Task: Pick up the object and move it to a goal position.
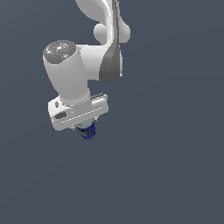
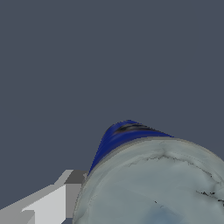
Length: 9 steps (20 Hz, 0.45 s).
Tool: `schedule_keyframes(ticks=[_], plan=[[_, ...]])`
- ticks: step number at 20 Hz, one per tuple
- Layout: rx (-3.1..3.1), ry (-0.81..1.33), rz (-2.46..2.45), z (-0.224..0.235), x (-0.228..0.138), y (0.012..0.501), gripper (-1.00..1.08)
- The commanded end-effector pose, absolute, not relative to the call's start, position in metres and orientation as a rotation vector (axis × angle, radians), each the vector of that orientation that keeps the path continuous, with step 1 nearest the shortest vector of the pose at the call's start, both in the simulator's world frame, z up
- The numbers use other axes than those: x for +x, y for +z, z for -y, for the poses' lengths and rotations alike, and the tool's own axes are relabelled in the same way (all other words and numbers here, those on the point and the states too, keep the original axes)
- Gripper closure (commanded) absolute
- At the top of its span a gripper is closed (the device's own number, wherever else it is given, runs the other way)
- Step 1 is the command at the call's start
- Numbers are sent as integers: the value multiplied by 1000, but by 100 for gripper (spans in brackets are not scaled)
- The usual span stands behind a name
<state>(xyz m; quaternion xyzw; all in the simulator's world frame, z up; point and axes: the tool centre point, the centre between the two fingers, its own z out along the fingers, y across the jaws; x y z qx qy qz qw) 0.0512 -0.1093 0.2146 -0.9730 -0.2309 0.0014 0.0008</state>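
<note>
The object is a small can with a grey-silver top and a dark blue body point(image 1: 88, 131). In the exterior view it sticks out just under the white hand of my gripper point(image 1: 85, 127), which covers part of it. In the wrist view the can point(image 2: 153, 183) fills the lower right of the frame from very close. One light grey finger point(image 2: 52, 203) presses against its side. The other finger is hidden behind the can. The gripper is shut on the can. I cannot tell how high the can is above the floor.
The white arm point(image 1: 103, 39) reaches in from the top of the exterior view. A plain dark grey-blue surface point(image 1: 175, 166) lies all around. No goal marker shows in either view.
</note>
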Motion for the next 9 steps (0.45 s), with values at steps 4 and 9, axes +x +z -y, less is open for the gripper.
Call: schedule_keyframes(ticks=[4,9], plan=[[-3056,0,727,119,52,242,108],[-3056,0,727,122,53,248,108]])
